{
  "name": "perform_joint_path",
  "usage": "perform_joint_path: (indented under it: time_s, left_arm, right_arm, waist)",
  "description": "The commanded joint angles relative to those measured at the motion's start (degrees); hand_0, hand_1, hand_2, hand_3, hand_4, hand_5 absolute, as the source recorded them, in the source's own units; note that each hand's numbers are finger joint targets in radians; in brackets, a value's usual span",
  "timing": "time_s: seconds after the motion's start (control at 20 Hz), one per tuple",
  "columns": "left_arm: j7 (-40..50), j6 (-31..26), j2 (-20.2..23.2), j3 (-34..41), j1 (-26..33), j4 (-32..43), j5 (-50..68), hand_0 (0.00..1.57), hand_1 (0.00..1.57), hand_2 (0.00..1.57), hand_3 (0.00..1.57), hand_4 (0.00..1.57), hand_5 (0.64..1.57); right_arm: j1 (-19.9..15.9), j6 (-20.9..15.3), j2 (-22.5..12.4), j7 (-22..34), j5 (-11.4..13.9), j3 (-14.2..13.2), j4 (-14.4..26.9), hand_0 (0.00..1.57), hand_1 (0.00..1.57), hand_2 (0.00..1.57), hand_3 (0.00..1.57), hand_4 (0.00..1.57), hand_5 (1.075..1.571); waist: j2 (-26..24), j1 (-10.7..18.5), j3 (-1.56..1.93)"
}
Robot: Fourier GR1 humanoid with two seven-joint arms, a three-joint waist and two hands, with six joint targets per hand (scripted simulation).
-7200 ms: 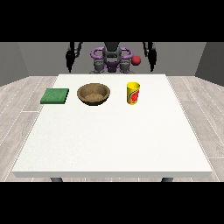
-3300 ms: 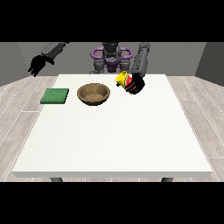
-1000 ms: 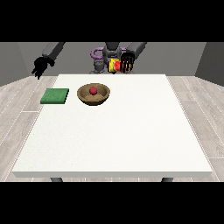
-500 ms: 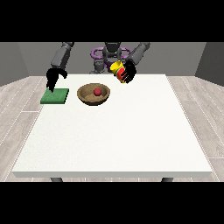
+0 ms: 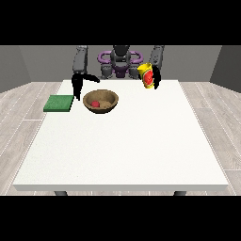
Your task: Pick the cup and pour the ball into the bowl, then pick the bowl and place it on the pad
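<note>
The near half of the white worktop [image 5: 122,150] carries nothing that takes part here; everything sits toward the far edge. Nearest of the things is the brown bowl [image 5: 100,101], standing upright on the worktop a little toward the far left corner, mouth up, with the red ball [image 5: 95,104] lying inside it on the left of its hollow. Just beside the bowl, nearer the left edge, the green pad [image 5: 59,103] lies flat, apart from the bowl by a narrow strip of white. Above the gap between pad and bowl hangs the hand at the view's left [image 5: 77,84], its dark fingers pointing down and one part reaching out toward the bowl's far rim; whether it touches the bowl cannot be told, and its fingers look spread rather than curled round anything. Farther back, by the far edge and right of the bowl, the hand at the view's right [image 5: 155,77] has its fingers curled round the yellow cup [image 5: 148,76] and holds it off the worktop. The cup's long axis leans somewhat from upright, its mouth uppermost and tipped toward the left, its red mark facing the camera.
</note>
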Motion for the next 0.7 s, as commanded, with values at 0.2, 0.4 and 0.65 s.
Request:
perform_joint_path:
  time_s: [0.2, 0.4, 0.65]
  left_arm:
    - [-2.04, -10.16, 5.56, 6.82, -0.39, -0.92, 3.56, 0.00, 0.00, 0.00, 0.00, 0.93, 1.454]
    - [-5.95, -10.98, 5.06, 9.81, 1.98, 1.36, 3.56, 0.00, 0.00, 0.00, 0.00, 0.92, 1.450]
    - [0.38, -8.91, 3.05, 6.39, 0.20, -7.73, 0.62, 0.00, 0.00, 0.00, 0.00, 0.91, 1.445]
  right_arm:
    - [-1.35, -2.47, -0.20, 2.12, 0.35, 0.67, 1.86, 0.00, 0.00, 0.00, 0.00, 0.00, 1.563]
    - [0.44, -5.86, 1.65, 1.33, 2.55, 3.03, 1.23, 0.00, 0.00, 0.00, 0.00, 0.00, 1.563]
    - [3.90, -2.43, 1.23, -12.57, 0.11, -1.25, 9.17, 0.00, 0.00, 0.00, 0.00, 0.00, 1.563]
  waist:
    - [-0.87, 0.78, 0.21]
    - [-1.77, -0.52, 0.20]
    - [2.27, 3.39, 0.26]
